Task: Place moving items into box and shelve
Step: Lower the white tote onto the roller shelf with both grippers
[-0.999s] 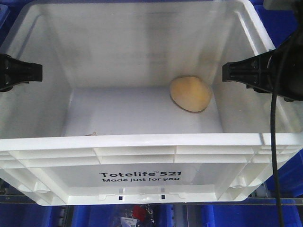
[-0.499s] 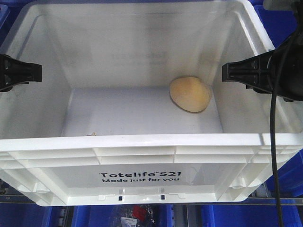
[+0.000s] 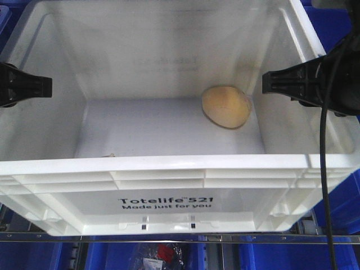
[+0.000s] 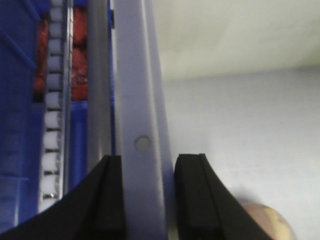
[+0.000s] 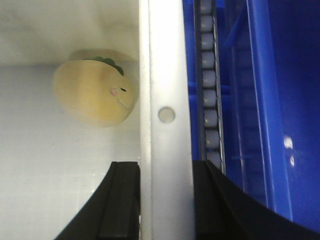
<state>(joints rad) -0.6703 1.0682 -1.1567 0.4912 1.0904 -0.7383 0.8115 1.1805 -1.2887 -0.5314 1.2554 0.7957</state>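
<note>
The white box [image 3: 169, 169], printed "Totelife 521", fills the front view. A yellow-orange round plush toy [image 3: 226, 107] lies on its floor at the right rear. The right wrist view shows the toy's [image 5: 95, 92] green leaf and stitched face. My left gripper [image 3: 38, 86] is shut on the box's left wall, and the rim [image 4: 137, 100] runs between its fingers [image 4: 148, 160]. My right gripper [image 3: 278, 83] is shut on the right wall, with the rim [image 5: 165, 60] pinched between its pads [image 5: 165, 167]. Another item's edge [image 4: 270, 220] peeks into the left wrist view.
Blue plastic bins [image 3: 337, 22] surround the box on both sides and below. A metal shelf rail [image 3: 169, 238] crosses under the box's front. Roller tracks [image 5: 207, 75] run beside the right wall and beside the left wall [image 4: 52, 125]. A black cable [image 3: 323, 197] hangs at the right.
The box, held by both grippers, has shifted slightly upward in the front view, baring the metal rail beneath its front edge. The toy stays at the right rear.
</note>
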